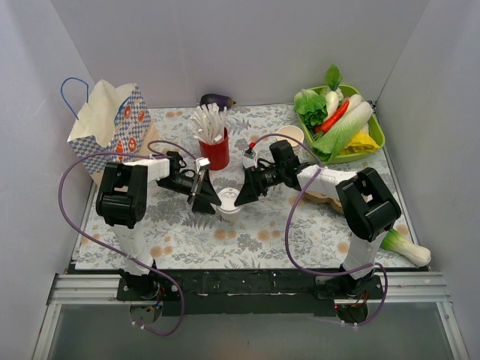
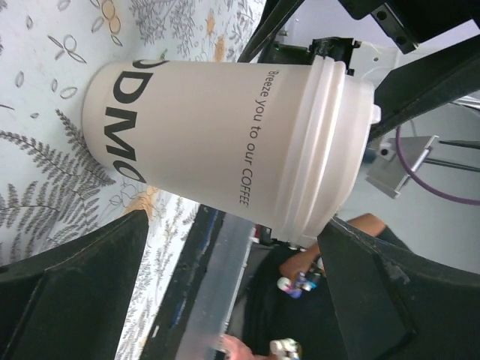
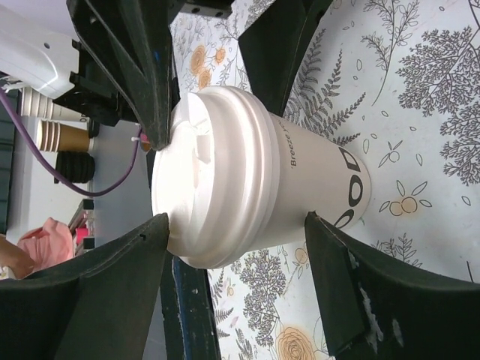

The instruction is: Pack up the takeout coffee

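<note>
one small cream-white paper cup with a round white plastic lid (image 1: 231,202) stands upright near the middle of the flower-printed tablecloth (image 1: 187,236), on the near side of a red cup of white sticks (image 1: 215,152). the left gripper (image 1: 217,202) is at the cup's left and the right gripper (image 1: 243,198) is at its right, the tips of both close to the cup. in the left wrist view that pincer is spread wide. its dark fingers (image 2: 79,296) sit one toward the cup's base and one toward the lid, and the printed wall shows bare between them with no pad pressed on it. the right wrist view shows the right pincer open less wide, with one black finger (image 3: 97,296) right at the lid's rim and the other beside the lower wall. whether the first one touches the rim i cannot tell. a blue-and-white patterned paper bag with a blue handle (image 1: 112,124) stands at the far left of the cloth, well apart from the cup. a lidless cream paper cup (image 1: 291,137) stands right of the red cup, beside a lime-green plastic tray (image 1: 379,135) of vegetables.
</note>
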